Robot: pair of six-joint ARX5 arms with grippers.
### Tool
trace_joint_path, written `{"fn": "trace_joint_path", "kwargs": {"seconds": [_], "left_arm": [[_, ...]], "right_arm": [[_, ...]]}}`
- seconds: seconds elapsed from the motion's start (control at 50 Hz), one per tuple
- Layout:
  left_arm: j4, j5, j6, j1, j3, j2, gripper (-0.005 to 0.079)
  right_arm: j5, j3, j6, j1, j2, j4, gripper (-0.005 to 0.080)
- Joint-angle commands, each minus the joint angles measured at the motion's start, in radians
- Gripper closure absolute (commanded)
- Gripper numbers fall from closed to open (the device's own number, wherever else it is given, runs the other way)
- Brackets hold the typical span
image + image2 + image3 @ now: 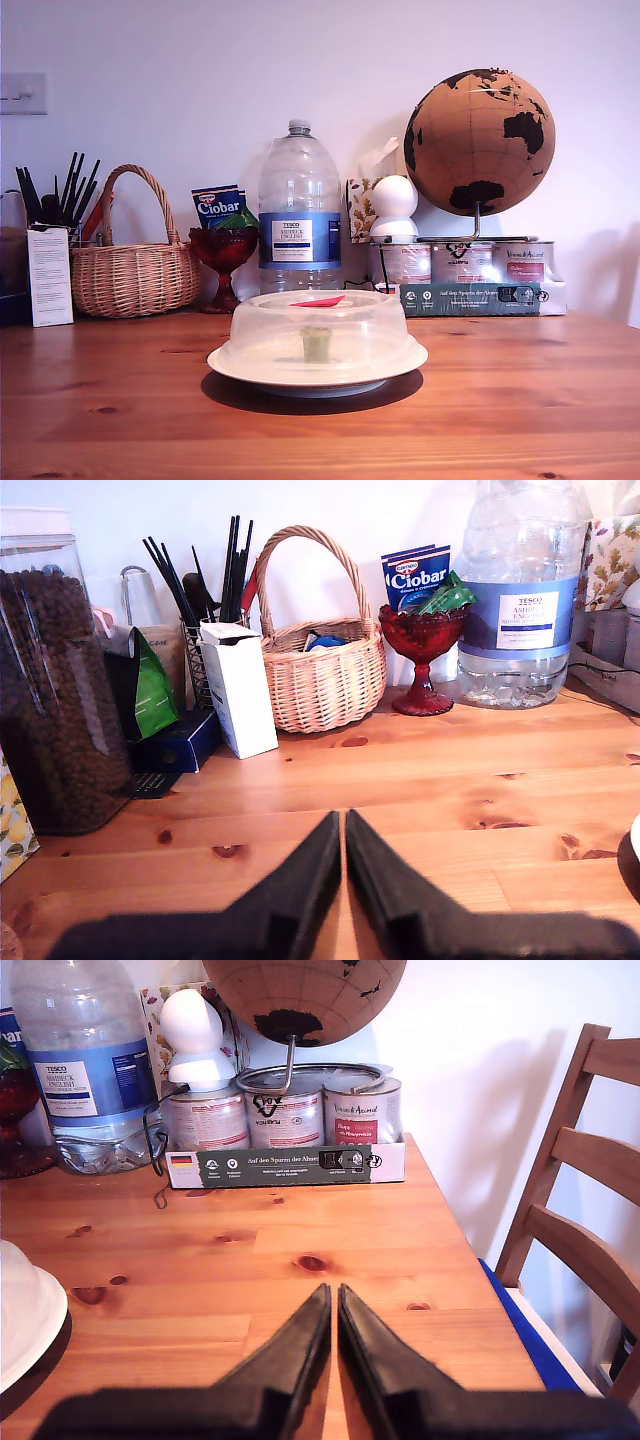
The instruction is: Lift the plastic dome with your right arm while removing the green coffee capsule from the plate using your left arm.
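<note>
The plastic dome (318, 325), translucent with a red tab (318, 300) on top, sits over the white plate (400, 364) in the middle of the wooden table in the exterior view. The green coffee capsule (316, 344) stands upright under the dome. Neither arm shows in the exterior view. My first gripper (343, 822) is shut and empty, low over bare wood and facing the basket. My second gripper (333, 1292) is shut and empty too. A white edge of the plate and dome (25, 1310) lies off to its side, apart from it.
Along the wall stand a wicker basket (133, 270), a red goblet (224, 262), a big water bottle (299, 215), a globe (480, 140) over tins (285, 1110), and a white carton (238, 688). A jar of coffee beans (55, 700) and a wooden chair (580, 1190) flank the table.
</note>
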Motion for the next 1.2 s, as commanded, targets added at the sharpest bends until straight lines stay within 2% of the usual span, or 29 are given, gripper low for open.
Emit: {"fn": "trace_joint_path", "kwargs": {"seconds": [0.0, 0.54, 0.74, 0.94, 1.18], "left_arm": [[-0.088, 0.014, 0.002, 0.003, -0.010, -0.004, 0.0762], [-0.086, 0.014, -0.022, 0.003, -0.011, -0.004, 0.0762], [-0.009, 0.026, -0.031, 0.003, -0.010, -0.004, 0.0762], [0.079, 0.055, -0.121, 0.003, -0.010, -0.004, 0.0761], [0.156, 0.146, -0.265, 0.003, -0.007, -0.004, 0.0761]], "right_arm": [[0.000, -0.005, 0.003, 0.000, -0.007, -0.070, 0.0762], [0.000, -0.005, 0.003, 0.000, -0.007, -0.065, 0.0762], [0.000, -0.003, 0.039, 0.000, -0.007, 0.046, 0.0762], [-0.003, -0.003, 0.118, 0.000, -0.007, 0.159, 0.0762], [-0.112, 0.023, 0.283, 0.000, -0.007, 0.210, 0.0762]]}}
